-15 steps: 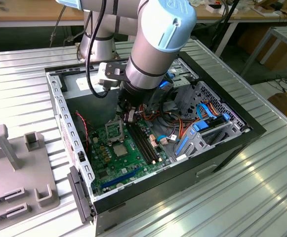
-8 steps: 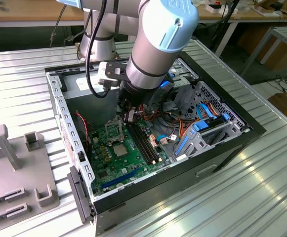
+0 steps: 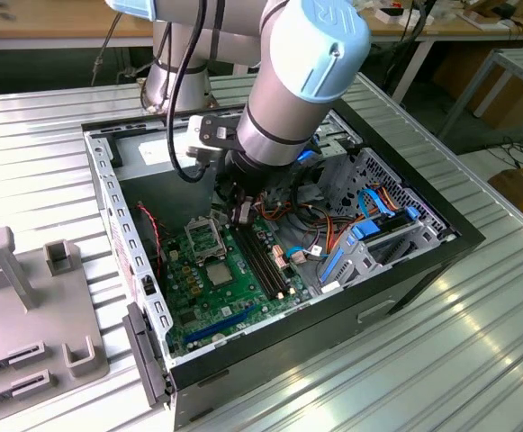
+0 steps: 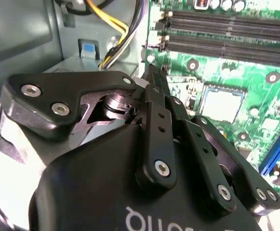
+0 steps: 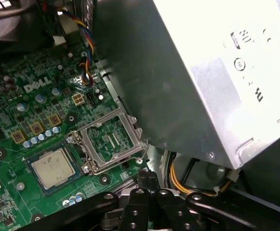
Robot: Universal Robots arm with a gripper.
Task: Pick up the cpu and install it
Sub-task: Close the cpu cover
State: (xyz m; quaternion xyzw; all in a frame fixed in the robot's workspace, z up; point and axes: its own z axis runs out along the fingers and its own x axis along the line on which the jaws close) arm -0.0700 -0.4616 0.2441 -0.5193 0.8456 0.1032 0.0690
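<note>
Close ahead of the pincer, in the first wrist view, the hinged socket frame lies open on the green motherboard. The cpu rests flat in its square seat just beyond that frame, apart from the pincer and not touched by it. The pincer's fingers appear pressed together with nothing between them. Judged hazards: a descent from this pose would likely land on the frame or the board rather than on the chip, since the tips hang off to the frame's side. Closed tips could also scrape the dull metal top or nudge the chip askew in its seat, and a skewed chip risks bent contacts beneath. Whether the chip is fully seated cannot be told. On the pincer's other side the grey power supply box crowds in, and a bundle of yellow and black cables runs just beside the fingers, where it could snag. Long black memory slots run near the chip. The computer case stands on the ribbed counter.
</note>
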